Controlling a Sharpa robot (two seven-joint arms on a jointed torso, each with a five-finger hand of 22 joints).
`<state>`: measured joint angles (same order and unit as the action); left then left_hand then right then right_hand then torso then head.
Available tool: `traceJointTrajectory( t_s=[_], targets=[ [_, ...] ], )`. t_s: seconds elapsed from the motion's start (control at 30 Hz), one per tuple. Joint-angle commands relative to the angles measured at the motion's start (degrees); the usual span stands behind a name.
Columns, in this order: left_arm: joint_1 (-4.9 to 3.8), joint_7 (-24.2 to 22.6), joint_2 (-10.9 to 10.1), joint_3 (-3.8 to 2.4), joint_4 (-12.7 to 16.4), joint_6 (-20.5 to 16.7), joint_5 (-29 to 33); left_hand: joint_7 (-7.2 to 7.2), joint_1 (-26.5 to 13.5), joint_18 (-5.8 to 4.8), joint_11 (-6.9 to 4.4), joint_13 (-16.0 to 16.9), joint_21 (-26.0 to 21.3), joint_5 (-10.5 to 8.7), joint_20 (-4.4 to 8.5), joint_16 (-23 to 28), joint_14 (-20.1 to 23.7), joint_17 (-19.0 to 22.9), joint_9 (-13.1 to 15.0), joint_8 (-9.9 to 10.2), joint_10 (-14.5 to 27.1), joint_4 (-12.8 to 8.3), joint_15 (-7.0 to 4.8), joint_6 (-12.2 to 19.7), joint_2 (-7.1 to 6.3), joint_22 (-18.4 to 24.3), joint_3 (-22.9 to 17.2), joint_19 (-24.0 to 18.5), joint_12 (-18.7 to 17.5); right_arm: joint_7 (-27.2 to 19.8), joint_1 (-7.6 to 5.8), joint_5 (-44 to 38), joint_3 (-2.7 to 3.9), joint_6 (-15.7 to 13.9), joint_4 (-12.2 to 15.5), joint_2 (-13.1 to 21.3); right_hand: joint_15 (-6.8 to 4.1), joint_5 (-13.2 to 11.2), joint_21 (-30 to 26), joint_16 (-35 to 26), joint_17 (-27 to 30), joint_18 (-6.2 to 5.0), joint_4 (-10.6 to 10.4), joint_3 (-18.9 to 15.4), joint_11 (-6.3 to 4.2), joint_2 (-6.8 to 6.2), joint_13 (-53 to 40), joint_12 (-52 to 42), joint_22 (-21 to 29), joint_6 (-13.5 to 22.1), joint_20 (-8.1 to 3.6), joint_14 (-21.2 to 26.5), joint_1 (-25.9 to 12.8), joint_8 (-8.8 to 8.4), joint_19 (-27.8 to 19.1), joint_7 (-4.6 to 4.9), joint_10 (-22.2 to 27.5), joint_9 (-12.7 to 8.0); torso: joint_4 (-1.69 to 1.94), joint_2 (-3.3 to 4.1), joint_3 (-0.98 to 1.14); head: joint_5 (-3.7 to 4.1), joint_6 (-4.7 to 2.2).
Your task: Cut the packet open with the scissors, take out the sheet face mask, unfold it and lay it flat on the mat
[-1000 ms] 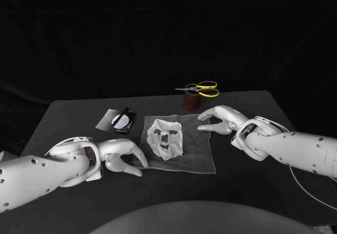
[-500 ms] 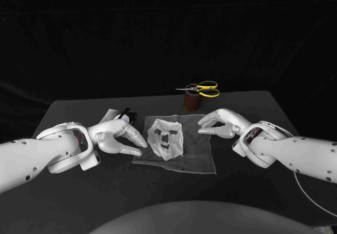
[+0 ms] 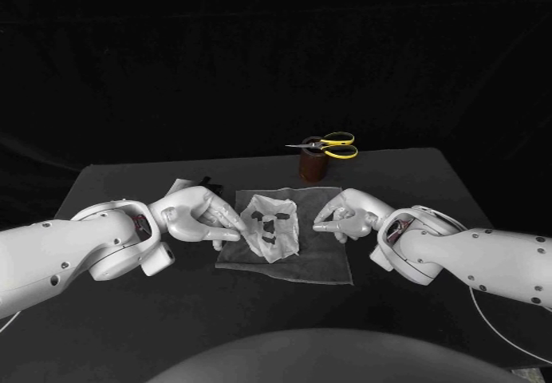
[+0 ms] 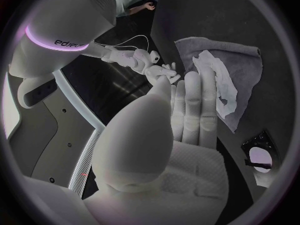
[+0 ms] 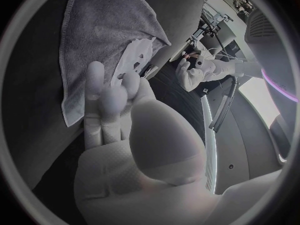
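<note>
Sheet face mask (image 3: pixel 270 223) lies on the mat (image 3: pixel 317 265) between my fingers (image 3: pixel 226 232). Left hand (image 3: pixel 198 223) and right hand (image 3: pixel 343 217) are released, flanking it for flattening.

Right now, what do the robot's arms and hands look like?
The left arm and right arm are smooth, rounded white shells. Each ends in a shiny white hand: the left hand and the right hand. Each wrist is a white shell with an opening, and a thin white cable hangs by the right arm.

Left hand (image 4: pixel 184 125) beside sheet mask (image 4: pixel 217 82) on grey mat (image 4: pixel 247 65); right hand (image 4: pixel 153 67) opposite
</note>
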<state>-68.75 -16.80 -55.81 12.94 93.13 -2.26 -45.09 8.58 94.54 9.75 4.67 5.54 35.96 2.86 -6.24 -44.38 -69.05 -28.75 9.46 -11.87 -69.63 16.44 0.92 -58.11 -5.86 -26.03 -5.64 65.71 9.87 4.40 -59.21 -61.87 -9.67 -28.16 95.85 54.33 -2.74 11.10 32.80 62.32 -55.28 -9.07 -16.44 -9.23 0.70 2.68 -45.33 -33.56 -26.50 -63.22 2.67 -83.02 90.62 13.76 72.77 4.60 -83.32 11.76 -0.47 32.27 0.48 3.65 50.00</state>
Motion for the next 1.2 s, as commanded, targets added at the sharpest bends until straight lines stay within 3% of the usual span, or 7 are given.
traceJointTrajectory(
  t_s=[0.03, 0.1, 0.23, 0.33, 0.67, 0.9, 1.2],
  targets=[
    [0.43, 2.7, 1.1, 0.06, -0.2, -12.0, 1.3, -0.97, -1.4, 0.28, -1.02, 3.7, 8.4, 0.25, 1.34, -12.6, -3.7, -12.1, 0.8, -2.1, -2.3, 0.0, -1.41, -0.4, -0.44, -6.6, -0.7, 1.3, 5.9, 10.1, 0.02, 4.5, -0.01, -1.3, 0.6, -0.9, -1.57, 0.0, 11.8, 14.5, -16.2, 0.49, 0.3, 1.3, -0.85, -0.10, -22.3, -34.4, -12.0, 0.8, -0.23, -4.4, -1.0, 1.18, 1.6, -0.23, -2.5, 0.9, -0.05, 0.03, -0.05, 0.23, 0.00],
    [0.76, 3.4, 1.7, 0.09, -0.4, -14.7, -1.0, -2.09, -1.3, -1.56, -1.99, 7.7, 20.9, -0.23, 2.03, -26.0, -10.5, -29.1, 1.6, -4.1, -3.4, -0.2, -2.52, -1.7, 0.02, -20.4, -1.8, 6.0, 11.8, 11.5, 0.03, 4.7, -0.01, -1.7, 0.6, -1.6, -1.11, -0.5, 15.9, 17.4, -19.9, 0.81, 0.3, 1.8, -1.00, -0.25, -28.0, -39.6, -16.5, 1.2, -0.26, -4.5, -1.5, 1.72, 1.4, -0.13, -2.7, 1.3, 0.02, 0.01, -0.03, 0.32, 0.00],
    [1.42, 7.3, 3.6, 0.12, -1.5, -19.0, -7.6, -2.86, -2.0, -2.75, -2.78, 15.4, 29.2, -0.04, 2.64, -33.4, -13.3, -39.2, 2.7, -6.3, 1.2, 0.0, -2.99, -1.0, 0.12, -29.2, -3.8, 7.2, 21.4, 14.5, 0.02, 3.7, -0.02, -2.3, 0.3, -3.4, -0.97, -1.7, 22.8, 22.2, -26.2, 1.56, 0.3, 2.9, -0.82, -0.61, -36.3, -47.5, -24.1, 1.7, -0.13, -5.4, -2.3, 2.32, 1.6, -0.02, -4.2, 2.1, 0.17, -0.01, 0.04, 0.18, 0.00],
    [1.69, 11.6, 5.6, 0.14, -3.1, -20.2, -14.0, -1.67, -6.2, -3.35, -2.23, 18.9, 32.5, -0.07, 2.17, -36.0, -14.6, -43.3, 2.4, -5.5, 3.8, 0.1, -2.23, 2.5, -3.33, -33.1, -1.1, 8.0, 25.9, 16.1, 0.01, 1.0, -0.02, -2.7, -0.3, -5.0, -0.68, -3.8, 26.6, 25.1, -30.4, 2.05, 0.2, 2.7, -0.52, -1.18, -40.6, -52.0, -28.4, 1.8, 0.09, -6.1, -3.7, 2.45, 2.1, 0.23, -5.3, 2.4, 0.08, 0.02, 0.07, -0.05, 0.00],
    [2.52, 21.6, 11.9, 0.15, -7.7, -19.6, -31.4, -1.87, -5.3, -4.19, -2.40, 26.8, 38.4, -0.05, 1.85, -40.2, -16.9, -50.1, 4.1, -9.6, 9.7, 0.0, -2.23, 4.4, -4.39, -39.8, 1.4, 9.5, 38.2, 17.8, 0.06, -4.2, -0.02, -3.2, -3.1, -8.9, -0.35, -4.6, 29.9, 26.9, -33.3, 2.49, 0.5, 2.4, -0.14, -1.55, -43.6, -55.2, -32.2, 2.5, 0.40, -6.7, -4.3, 2.22, 2.4, 0.60, -6.3, 2.7, 0.00, 0.13, 0.00, -0.37, 0.00],
    [3.96, 24.8, 14.5, 0.12, -10.2, -18.8, -35.5, -1.87, -5.3, -4.87, -2.30, 30.7, 41.3, -0.08, 1.80, -42.5, -18.5, -54.4, 5.7, -13.9, 11.5, 0.0, -2.15, 5.4, -4.52, -43.5, 2.9, 11.2, 45.3, 18.1, 0.39, -6.8, -0.01, -2.7, -5.2, -10.7, -0.14, -4.8, 30.4, 27.2, -33.8, 2.52, 0.8, 2.3, 0.09, -1.98, -44.1, -55.8, -32.8, 3.0, 0.58, -6.8, -4.0, 1.96, 2.2, 0.85, -6.5, 2.7, 0.05, 0.14, 0.01, -0.38, 0.00],
    [5.52, 25.8, 16.0, 0.07, -11.8, -19.8, -37.4, -2.40, -5.1, -5.33, -2.70, 38.6, 43.1, -0.07, 2.02, -43.8, -19.5, -57.0, 8.1, -19.0, 8.4, 0.0, -2.51, 5.7, -3.76, -45.8, 4.0, 12.5, 53.4, 18.4, 1.16, -8.6, -0.01, -1.0, -6.4, -12.0, 0.17, -5.5, 31.1, 27.5, -34.5, 2.61, 1.2, 1.9, 0.44, -2.74, -44.6, -56.4, -33.7, 3.6, 0.84, -6.9, -3.8, 1.66, 2.1, 1.22, -6.7, 2.8, 0.00, 0.08, -0.05, -0.32, 0.00]
  ],
)
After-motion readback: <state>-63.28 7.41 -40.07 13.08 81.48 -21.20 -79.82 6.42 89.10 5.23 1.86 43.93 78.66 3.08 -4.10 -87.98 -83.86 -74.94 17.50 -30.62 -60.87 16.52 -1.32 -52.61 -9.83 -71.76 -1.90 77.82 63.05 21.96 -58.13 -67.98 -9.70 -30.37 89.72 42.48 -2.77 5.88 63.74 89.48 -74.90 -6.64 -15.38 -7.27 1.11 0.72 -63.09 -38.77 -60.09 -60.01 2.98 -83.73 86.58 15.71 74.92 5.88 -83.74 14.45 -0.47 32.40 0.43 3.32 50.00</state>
